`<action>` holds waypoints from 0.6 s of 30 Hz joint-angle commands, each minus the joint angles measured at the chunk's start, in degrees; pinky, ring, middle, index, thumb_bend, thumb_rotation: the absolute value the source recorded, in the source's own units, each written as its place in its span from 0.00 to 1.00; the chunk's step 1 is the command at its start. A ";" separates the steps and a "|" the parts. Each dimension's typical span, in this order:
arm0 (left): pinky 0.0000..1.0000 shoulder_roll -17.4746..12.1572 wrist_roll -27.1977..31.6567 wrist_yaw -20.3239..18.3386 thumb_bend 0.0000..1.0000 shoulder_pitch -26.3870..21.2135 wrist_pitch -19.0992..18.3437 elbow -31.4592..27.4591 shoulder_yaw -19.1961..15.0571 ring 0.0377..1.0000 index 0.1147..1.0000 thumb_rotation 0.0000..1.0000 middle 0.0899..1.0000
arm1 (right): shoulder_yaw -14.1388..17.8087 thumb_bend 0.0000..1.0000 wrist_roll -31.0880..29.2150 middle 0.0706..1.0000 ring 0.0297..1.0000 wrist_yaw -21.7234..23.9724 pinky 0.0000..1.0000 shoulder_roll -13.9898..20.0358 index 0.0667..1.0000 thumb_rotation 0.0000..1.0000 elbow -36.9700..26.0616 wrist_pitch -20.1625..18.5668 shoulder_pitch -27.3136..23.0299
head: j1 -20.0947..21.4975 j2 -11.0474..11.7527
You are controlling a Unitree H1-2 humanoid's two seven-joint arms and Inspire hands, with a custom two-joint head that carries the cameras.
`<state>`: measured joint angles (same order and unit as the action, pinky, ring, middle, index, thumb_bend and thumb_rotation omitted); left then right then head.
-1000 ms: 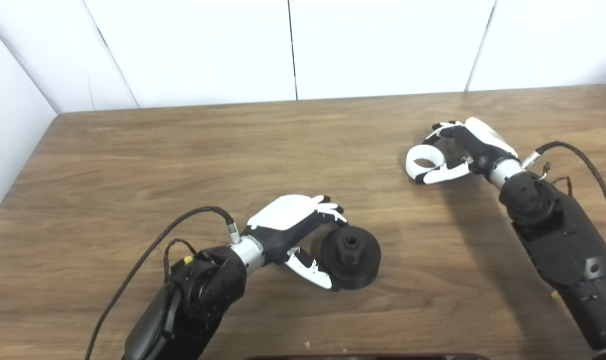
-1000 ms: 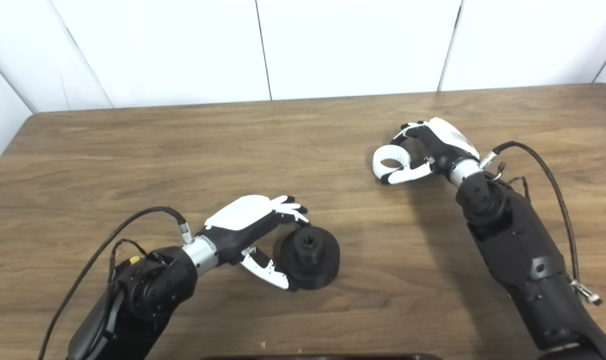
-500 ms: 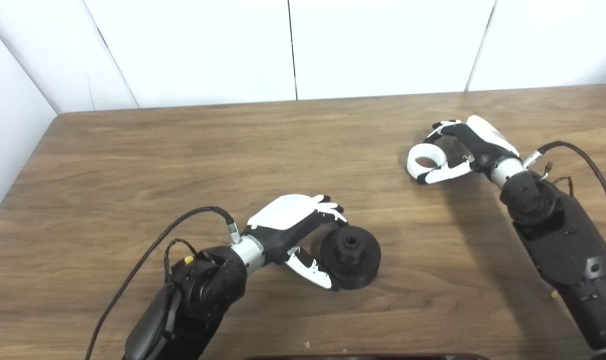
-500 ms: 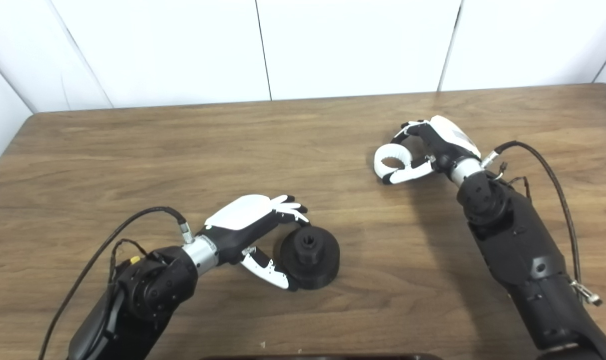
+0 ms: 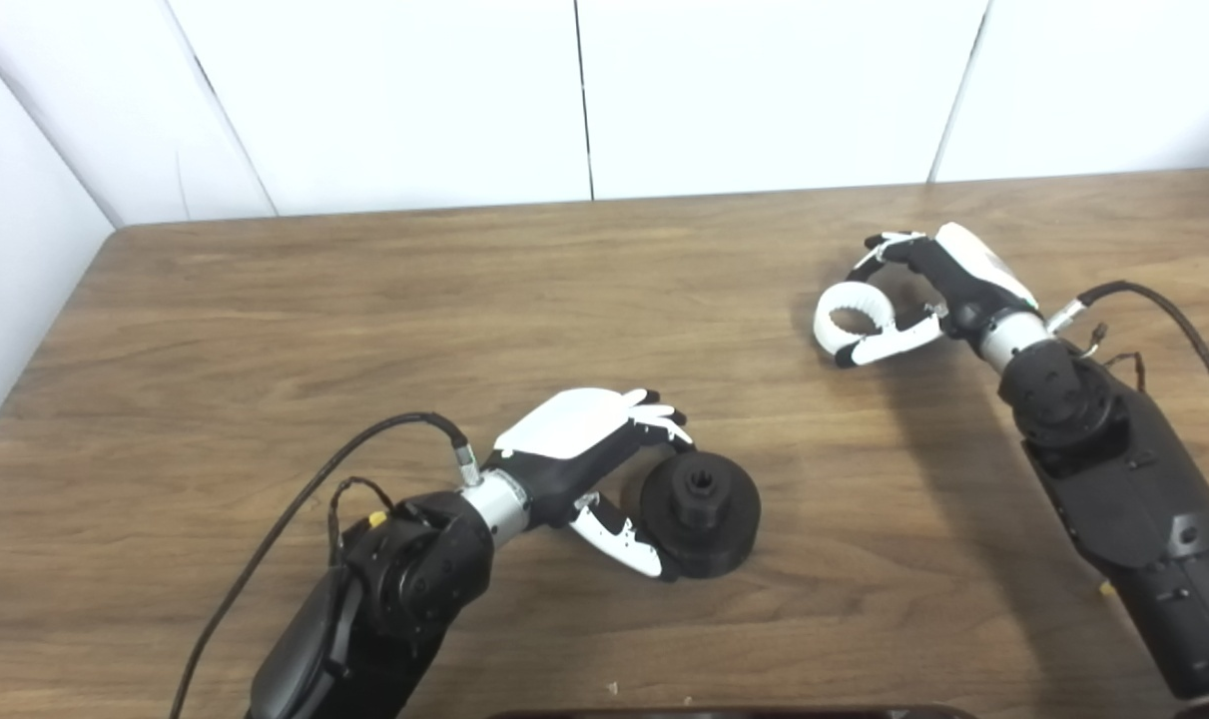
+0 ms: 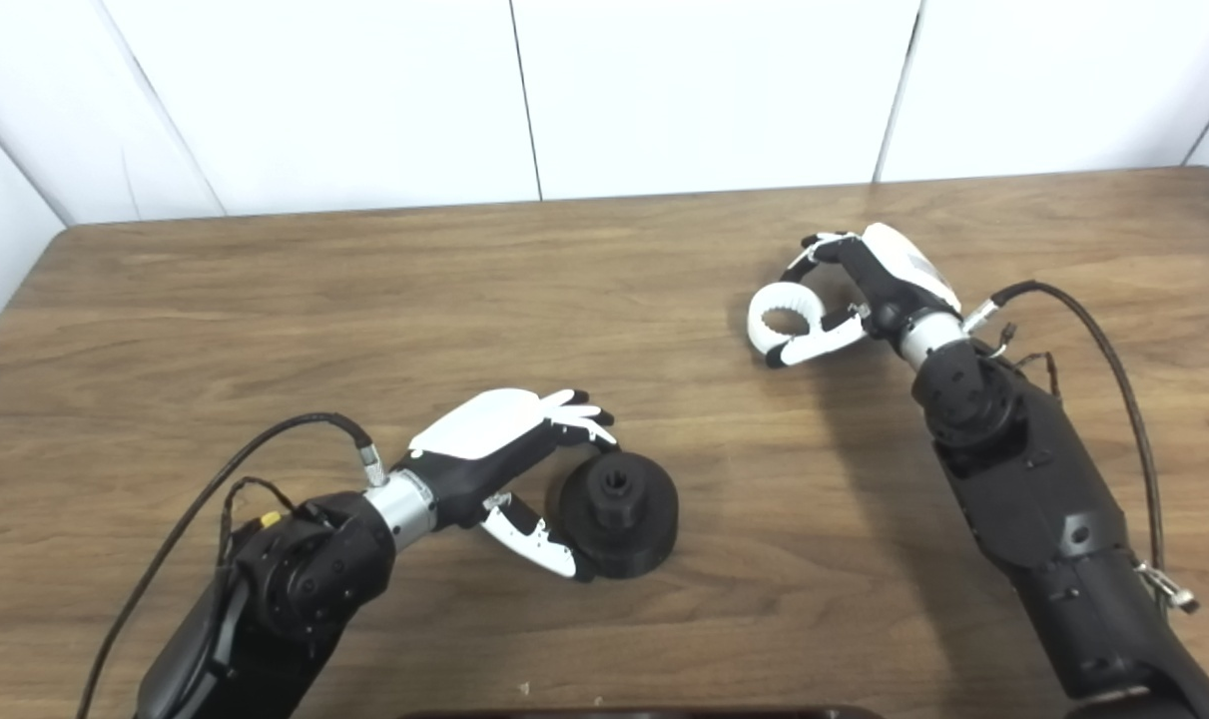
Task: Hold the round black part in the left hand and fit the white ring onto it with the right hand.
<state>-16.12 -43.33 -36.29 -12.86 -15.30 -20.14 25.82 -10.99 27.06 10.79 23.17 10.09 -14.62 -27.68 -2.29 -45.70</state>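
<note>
The round black part rests on the wooden table, near the front middle, with a raised hub and a hole on top. My left hand is at its left side, with the fingers on the far rim and the thumb on the near rim, closed on it. My right hand is at the back right and pinches the white ring between thumb and fingers, just above the table. The ring's hole faces up. The ring and the black part are far apart.
White wall panels stand along the table's far edge. A dark object shows at the bottom edge of the picture. Cables loop off both forearms, one of them out to the right.
My right hand has moved slightly away and up with the white ring in it. My left hand and the black part have not moved.
</note>
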 commanded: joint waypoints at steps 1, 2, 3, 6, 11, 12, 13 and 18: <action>0.91 0.19 -0.73 1.00 0.87 -1.48 0.38 -0.40 -0.21 1.00 0.70 0.32 0.92 | 1.18 0.52 -0.86 0.89 0.99 -0.11 0.92 0.73 0.46 0.15 -2.90 1.17 -2.36 | -0.12 0.03; 0.91 0.18 -0.72 1.02 0.87 -1.47 0.42 -0.32 -0.21 1.00 0.70 0.32 0.92 | 1.26 0.52 -0.95 0.89 0.99 0.22 0.93 0.78 0.46 0.15 -3.67 0.66 -2.35 | -0.12 0.03; 0.91 0.17 -0.69 1.13 0.88 -1.45 0.56 -0.19 -0.23 1.00 0.70 0.32 0.92 | 1.31 0.52 -1.04 0.88 0.99 0.53 0.93 0.86 0.46 0.15 -4.41 0.25 -2.32 | -0.12 0.03; 0.92 0.15 -0.97 1.26 0.88 -1.43 0.70 0.09 -0.19 1.00 0.70 0.32 0.92 | 1.49 0.52 -1.32 0.88 0.98 1.46 0.94 1.14 0.46 0.15 -6.67 -0.45 -2.14 | -0.12 0.03; 0.93 0.44 -1.14 1.13 0.88 -1.50 0.47 0.16 -0.15 1.00 0.70 0.32 0.92 | 2.61 0.52 -3.02 0.89 0.99 3.72 0.98 1.58 0.46 0.15 -10.57 -1.29 -1.74 | -0.08 -0.12; 0.93 0.47 -1.12 1.17 0.88 -1.51 0.53 0.21 -0.15 1.00 0.70 0.32 0.92 | 2.86 0.52 -3.31 0.89 0.99 4.28 0.99 1.65 0.46 0.15 -11.73 -1.86 -1.63 | -0.10 -0.14; 0.93 0.51 -1.19 1.26 0.88 -1.52 0.64 0.26 -0.10 1.00 0.70 0.32 0.92 | 3.09 0.52 -3.38 0.89 1.00 4.80 1.00 1.72 0.46 0.15 -12.82 -2.43 -1.52 | -0.14 -0.19; 0.92 0.71 -1.36 1.59 0.88 -1.56 0.94 0.48 -0.07 0.99 0.69 0.33 0.92 | 3.44 0.52 -3.24 0.88 0.99 7.41 1.00 2.66 0.46 0.16 -20.24 -5.67 -0.43 | -0.35 -0.38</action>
<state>-15.58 -44.20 -36.01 -12.84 -15.06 -19.56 25.97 -8.58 23.90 17.80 24.46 -6.37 -19.81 -26.58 -2.55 -46.05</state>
